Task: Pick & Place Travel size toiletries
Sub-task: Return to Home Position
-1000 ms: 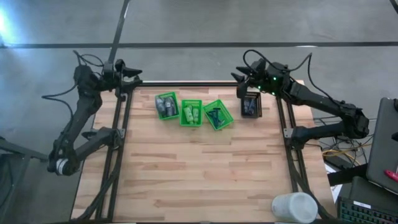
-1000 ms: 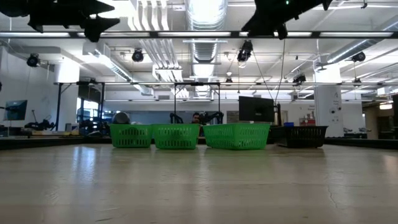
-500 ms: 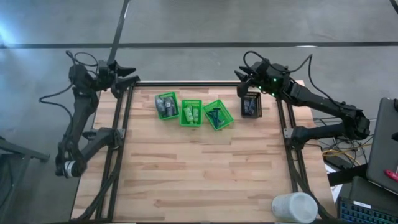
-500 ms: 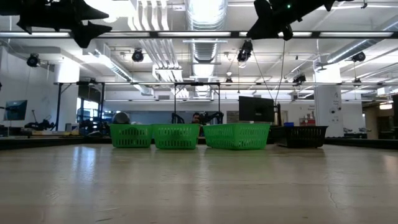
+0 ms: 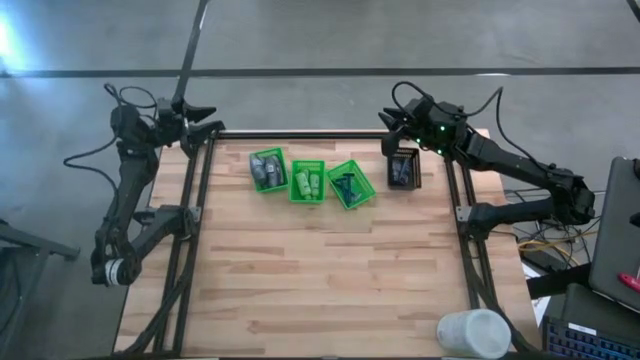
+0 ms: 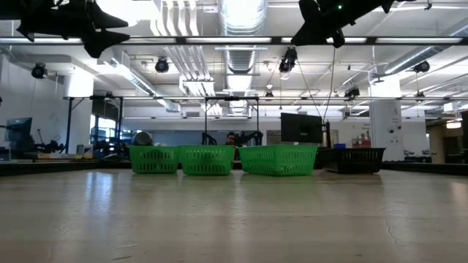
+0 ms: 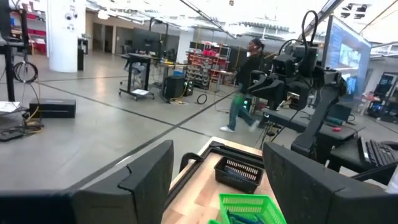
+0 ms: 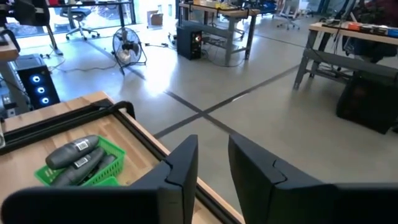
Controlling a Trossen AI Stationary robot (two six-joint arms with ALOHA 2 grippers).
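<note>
Left tool [image 5: 212, 120] is found raised beyond the far left corner of the tabletop [image 5: 330, 270], its fingers [image 7: 146, 180] spread wide with nothing held between them; right tool [image 5: 388, 125] is held high near the far right corner, just behind the black basket [image 5: 403, 170], its fingers [image 8: 180, 171] narrowly parted and likewise empty. Travel size toiletries are seen sorted into three green baskets [image 5: 307, 163] set in a row along the far side: dark grey tubes [image 5: 266, 170] in the left one, green bottles [image 5: 307, 183] in the middle one, razor-like sticks [image 5: 347, 186] in the right one. The black basket holds dark items too. Placing is judged complete, with only the retreat to rest outstanding. Risk is judged to lie chiefly with the right arm: if it is folded down too close, the black basket could be clipped and driven into the neighbouring green basket, spilling the sticks; either tool could also be struck against the frame rail [image 5: 300, 135]
</note>
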